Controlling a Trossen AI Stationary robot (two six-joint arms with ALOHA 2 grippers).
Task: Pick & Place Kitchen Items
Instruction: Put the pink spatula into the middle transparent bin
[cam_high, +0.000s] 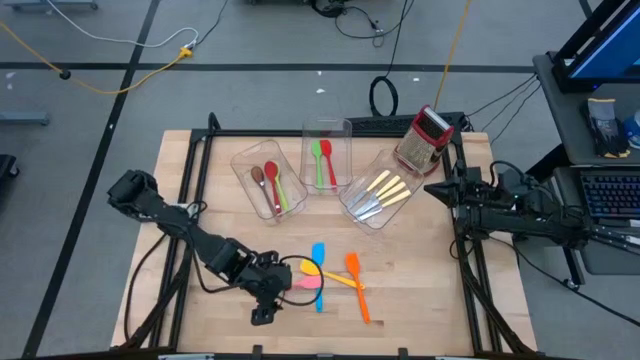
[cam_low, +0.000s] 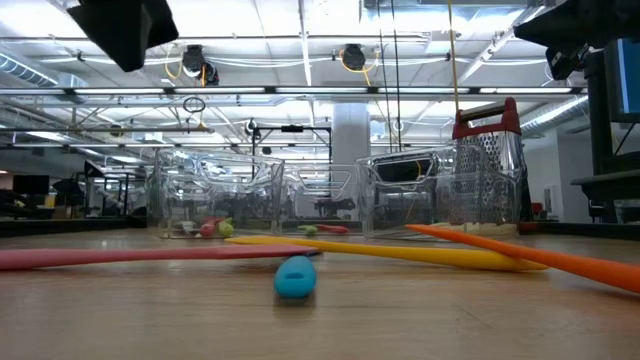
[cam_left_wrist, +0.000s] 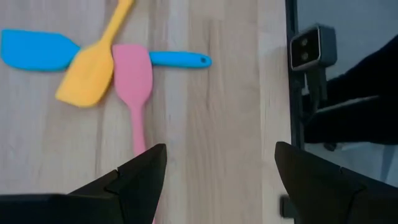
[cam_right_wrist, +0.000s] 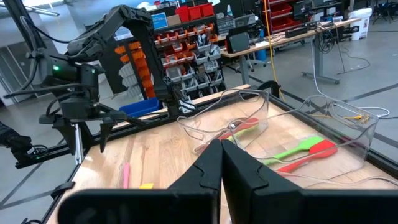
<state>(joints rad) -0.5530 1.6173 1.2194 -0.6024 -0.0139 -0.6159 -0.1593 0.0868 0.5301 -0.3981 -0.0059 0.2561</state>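
Left gripper (cam_high: 263, 312) hangs w/ fingers spread wide, holding nothing, over the near end of the pink spatula (cam_left_wrist: 133, 84); it lies flat near the table's (cam_high: 420, 300) front edge, blade beside the yellow spatula (cam_left_wrist: 93, 68) and blue spatula (cam_left_wrist: 37, 50). Prob. light, blade soft and bendy (handle stiffer); pinch mid-handle. Right gripper (cam_right_wrist: 221, 163) clenched empty, parked at right edge.

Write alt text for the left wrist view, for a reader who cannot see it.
The left tool, open, hovers over a wooden table beside the handle of a pink spatula. Beyond lie a yellow spatula crossing over a blue spatula, the pink blade right beside the yellow one. A small camera sits at the table's dark edge.
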